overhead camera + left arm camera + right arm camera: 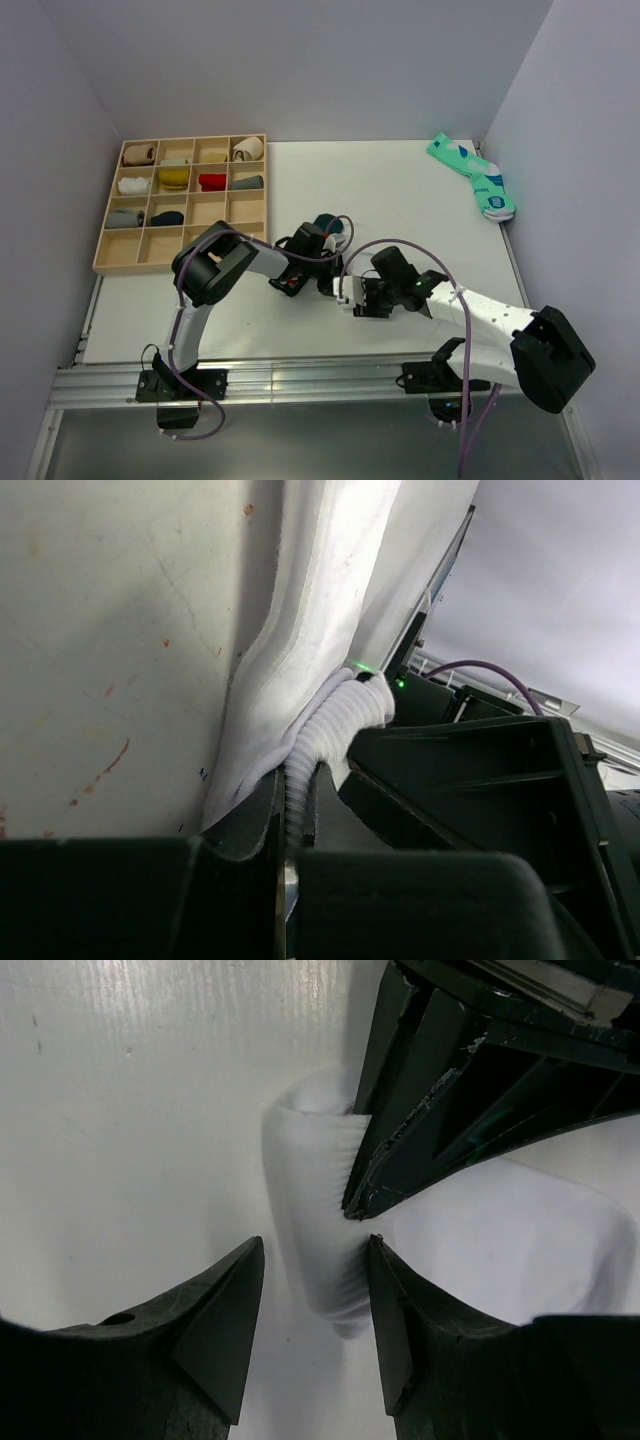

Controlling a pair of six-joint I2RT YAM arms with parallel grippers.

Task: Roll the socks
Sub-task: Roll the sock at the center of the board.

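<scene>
The white sock (300,630) lies flat on the white table, and its ribbed cuff (305,1170) is bunched up. My left gripper (290,785) is shut on that cuff. It comes in from the upper right of the right wrist view, its fingertips (400,1140) pinching the cloth. My right gripper (313,1245) is open, and its jaws straddle the end of the cuff without squeezing it. From above, both grippers meet mid-table, left (328,283) and right (350,298). The dark green sock (327,224) lies just behind them, partly hidden by the left wrist.
A wooden compartment tray (100,262) at the back left holds several rolled socks. A mint-green pair (472,175) lies at the back right corner. A metal rail (300,380) runs along the table's near edge by the arm bases.
</scene>
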